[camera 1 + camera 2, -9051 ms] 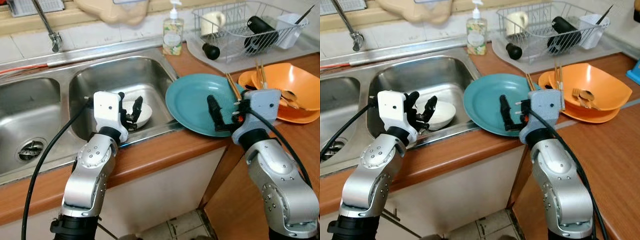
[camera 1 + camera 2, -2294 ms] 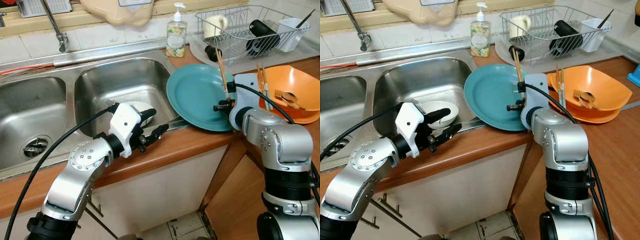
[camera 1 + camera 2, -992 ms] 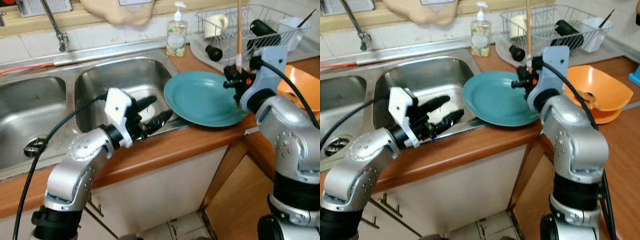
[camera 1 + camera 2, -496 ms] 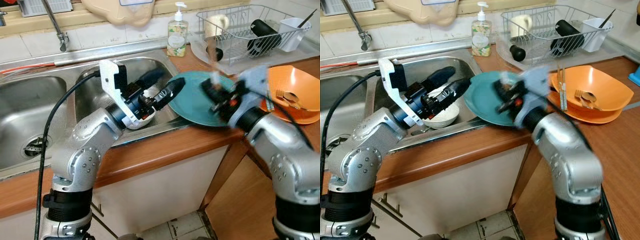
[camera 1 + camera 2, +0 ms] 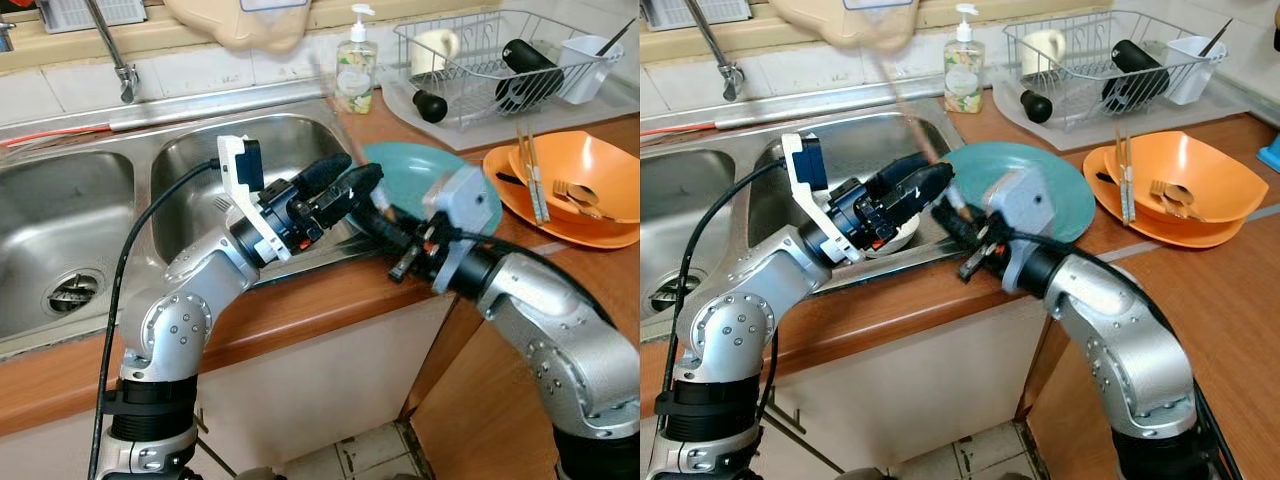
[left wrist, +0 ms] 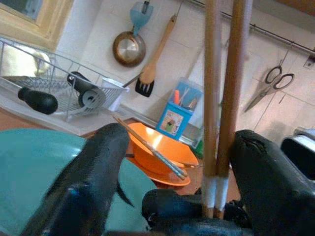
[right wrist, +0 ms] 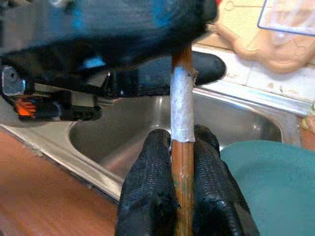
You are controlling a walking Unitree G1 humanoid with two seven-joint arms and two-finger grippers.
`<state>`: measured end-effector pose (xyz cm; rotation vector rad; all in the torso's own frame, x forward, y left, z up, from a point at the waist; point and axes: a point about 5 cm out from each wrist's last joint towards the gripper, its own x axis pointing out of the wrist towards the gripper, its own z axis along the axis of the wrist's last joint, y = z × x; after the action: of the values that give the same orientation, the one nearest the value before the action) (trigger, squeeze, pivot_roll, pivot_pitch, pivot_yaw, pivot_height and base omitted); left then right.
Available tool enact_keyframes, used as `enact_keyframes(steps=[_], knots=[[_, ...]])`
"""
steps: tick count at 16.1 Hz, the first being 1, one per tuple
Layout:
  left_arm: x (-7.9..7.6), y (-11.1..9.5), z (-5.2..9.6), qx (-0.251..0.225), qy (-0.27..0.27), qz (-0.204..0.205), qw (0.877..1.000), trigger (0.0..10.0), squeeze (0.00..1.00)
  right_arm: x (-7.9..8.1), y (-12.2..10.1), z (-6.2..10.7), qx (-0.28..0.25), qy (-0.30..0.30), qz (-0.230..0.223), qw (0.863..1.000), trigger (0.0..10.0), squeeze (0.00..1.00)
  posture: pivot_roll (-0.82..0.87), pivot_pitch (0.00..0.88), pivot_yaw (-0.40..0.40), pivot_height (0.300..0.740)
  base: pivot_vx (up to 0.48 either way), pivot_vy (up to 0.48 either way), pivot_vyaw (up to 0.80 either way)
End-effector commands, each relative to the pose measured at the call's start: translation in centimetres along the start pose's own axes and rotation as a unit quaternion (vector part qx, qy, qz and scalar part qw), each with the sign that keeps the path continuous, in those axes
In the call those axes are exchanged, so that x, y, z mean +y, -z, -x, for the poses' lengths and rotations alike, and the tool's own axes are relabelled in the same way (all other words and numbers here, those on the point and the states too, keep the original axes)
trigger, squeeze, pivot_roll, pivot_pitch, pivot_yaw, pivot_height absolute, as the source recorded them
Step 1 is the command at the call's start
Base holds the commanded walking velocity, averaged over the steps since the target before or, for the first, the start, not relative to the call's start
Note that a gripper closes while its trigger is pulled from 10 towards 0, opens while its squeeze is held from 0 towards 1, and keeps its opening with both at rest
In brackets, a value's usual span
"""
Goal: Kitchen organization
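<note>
A pair of wooden chopsticks (image 6: pixel 219 98) with white tape near one end stands upright over the right sink basin's front edge. My right gripper (image 7: pixel 179 147) is shut on them just below the tape. My left gripper (image 5: pixel 363 168) reaches in from the left, open, its two fingers on either side of the chopsticks. The chopsticks stand closer to one finger, leaving a gap to the other. The teal plate (image 5: pixel 480 195) lies on the counter right behind both grippers. A white bowl (image 5: pixel 896 237) sits in the basin, mostly hidden by my left arm.
An orange bowl (image 5: pixel 585 170) on an orange plate holds more chopsticks and cutlery at the right. A wire dish rack (image 5: pixel 490 60) with a cup and dark items stands at the back right, a soap bottle (image 5: pixel 353 65) beside it. The faucet (image 5: pixel 115 60) rises behind the double sink.
My right gripper swung the chopsticks left from over the teal plate to the sink edge. My left gripper rose from the basin's front and now brackets them.
</note>
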<state>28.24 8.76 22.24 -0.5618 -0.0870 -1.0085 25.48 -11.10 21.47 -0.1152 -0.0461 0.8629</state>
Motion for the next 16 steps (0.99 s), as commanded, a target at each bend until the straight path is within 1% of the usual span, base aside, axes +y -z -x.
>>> enact_keyframes(steps=[1,2,7,9,16], knots=[[0.2,0.0,0.2,-0.005,-0.005,0.011,1.0,0.0,0.0,0.6,-0.5,0.1,-0.011,-0.017,0.014,1.0,0.0,0.0,-0.04,0.0,0.077,0.74,0.0,0.0,0.0],[0.1,-0.2,0.2,-0.013,0.003,0.021,1.0,0.0,0.0,0.6,-0.1,0.2,-0.001,-0.02,0.019,1.0,0.0,0.0,-0.04,0.0,0.075,0.74,0.0,0.0,0.0],[-0.2,0.0,0.4,-0.01,0.012,0.033,0.999,0.0,0.0,0.7,0.1,0.1,0.005,-0.03,0.022,0.999,0.0,0.0,-0.05,0.0,0.076,0.74,0.0,0.0,0.0],[-0.5,0.1,0.4,-0.01,0.027,0.043,0.999,0.0,0.0,0.8,0.3,0.1,0.009,-0.033,0.022,0.999,0.0,0.0,-0.05,0.0,0.076,0.74,0.0,0.0,0.0],[-0.8,0.0,0.5,-0.014,0.04,0.053,0.998,0.0,0.0,0.9,0.4,0.1,0.015,-0.037,0.017,0.999,0.0,0.0,-0.05,0.0,0.075,0.74,0.0,0.0,0.0]])
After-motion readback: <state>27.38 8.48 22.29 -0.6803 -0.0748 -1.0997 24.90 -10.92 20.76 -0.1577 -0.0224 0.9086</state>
